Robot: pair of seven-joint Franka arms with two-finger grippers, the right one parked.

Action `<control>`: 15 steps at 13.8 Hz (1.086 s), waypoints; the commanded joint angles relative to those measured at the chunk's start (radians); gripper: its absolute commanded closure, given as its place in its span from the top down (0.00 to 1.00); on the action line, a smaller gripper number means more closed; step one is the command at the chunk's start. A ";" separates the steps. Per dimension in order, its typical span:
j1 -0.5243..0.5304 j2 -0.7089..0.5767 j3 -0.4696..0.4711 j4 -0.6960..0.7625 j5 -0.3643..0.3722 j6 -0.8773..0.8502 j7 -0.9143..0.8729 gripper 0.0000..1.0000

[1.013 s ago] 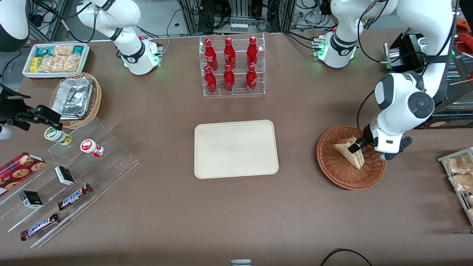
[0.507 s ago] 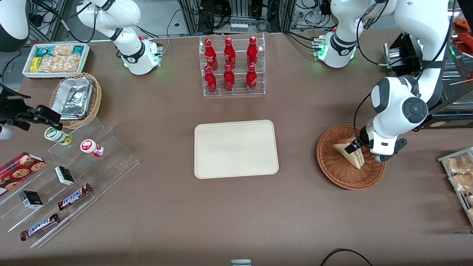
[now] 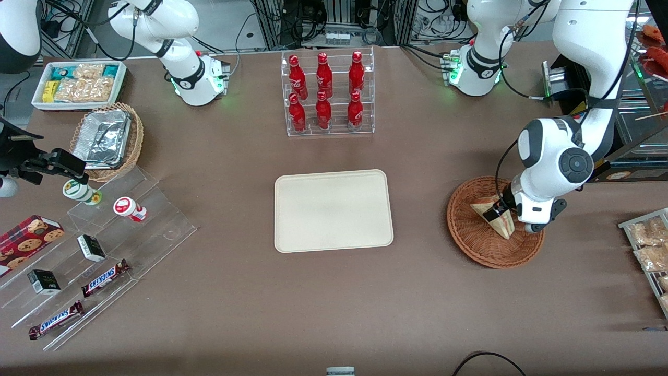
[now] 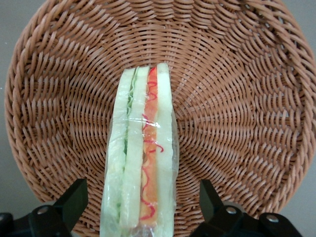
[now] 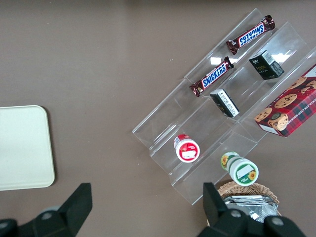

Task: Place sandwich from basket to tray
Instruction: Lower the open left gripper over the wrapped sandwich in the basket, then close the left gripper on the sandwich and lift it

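Note:
A wrapped triangular sandwich (image 3: 504, 227) stands on edge in the round reddish-brown wicker basket (image 3: 471, 246), toward the working arm's end of the table. Its red and green filling stripe faces the wrist camera (image 4: 146, 163). My gripper (image 3: 500, 211) is above the basket and open. Its two black fingers (image 4: 73, 199) are above the sandwich, one toward each bread face, with a gap on both sides. The woven floor of the basket (image 4: 232, 108) fills the wrist view. The cream tray (image 3: 333, 211) lies bare at the table's middle, well apart from the basket.
A clear rack of red bottles (image 3: 327, 94) stands farther from the front camera than the tray. Snack packets (image 3: 648, 245) lie at the working arm's table edge. Stepped acrylic shelves with candy bars (image 3: 99, 245), a tan basket of foil trays (image 3: 107, 140) and a white snack bin (image 3: 78, 83) sit toward the parked arm's end.
The working arm has shifted a little toward the tray and settled lower over the basket, bringing the open fingers down toward the sandwich. The sandwich has stayed where it was.

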 commanded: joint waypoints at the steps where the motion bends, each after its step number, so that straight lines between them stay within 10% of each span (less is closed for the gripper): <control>1: -0.005 0.016 0.001 -0.004 -0.017 0.025 -0.017 0.97; 4: -0.005 0.010 0.000 -0.006 -0.015 0.003 -0.015 0.28; 6: -0.005 -0.002 0.001 -0.001 -0.015 -0.033 -0.008 0.00; 15: -0.011 -0.020 -0.007 0.207 -0.007 -0.332 0.109 0.00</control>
